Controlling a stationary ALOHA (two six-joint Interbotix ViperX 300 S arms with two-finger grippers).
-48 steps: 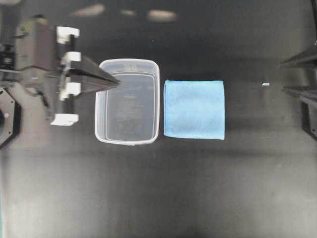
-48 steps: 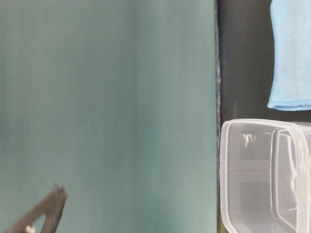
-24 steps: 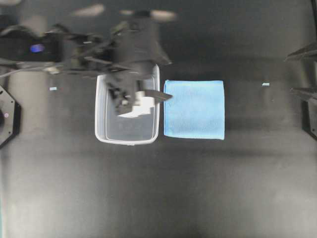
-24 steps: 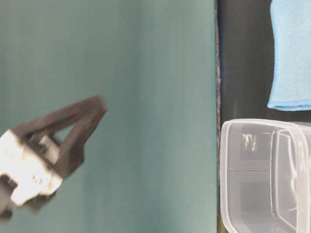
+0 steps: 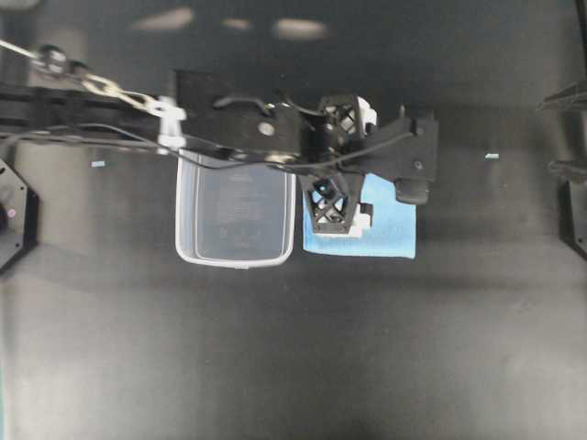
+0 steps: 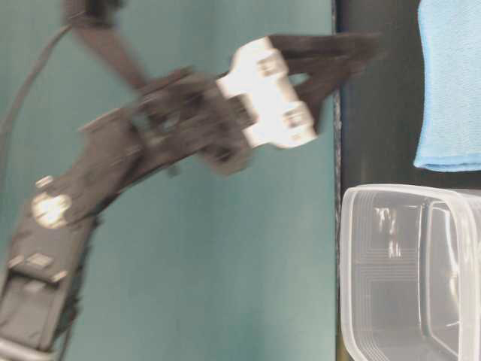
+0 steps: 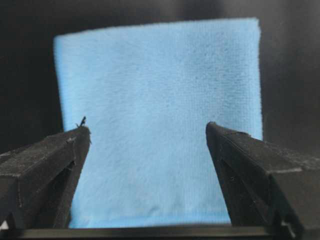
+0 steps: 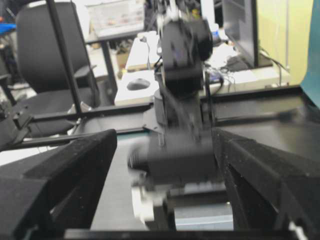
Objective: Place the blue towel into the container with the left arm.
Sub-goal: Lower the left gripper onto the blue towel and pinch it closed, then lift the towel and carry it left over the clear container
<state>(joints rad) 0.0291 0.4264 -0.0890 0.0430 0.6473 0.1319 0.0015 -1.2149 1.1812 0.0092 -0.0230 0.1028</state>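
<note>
A second ago the left arm [image 5: 238,128] sat beside the container [image 5: 236,209]; now it stretches across, fingers [image 7: 45,170] spread wide over the blue towel [image 7: 160,115].

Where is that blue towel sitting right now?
In the overhead view the blue towel lies flat on the black table, just right of the clear container, partly hidden under the left gripper hovering above it.
</note>
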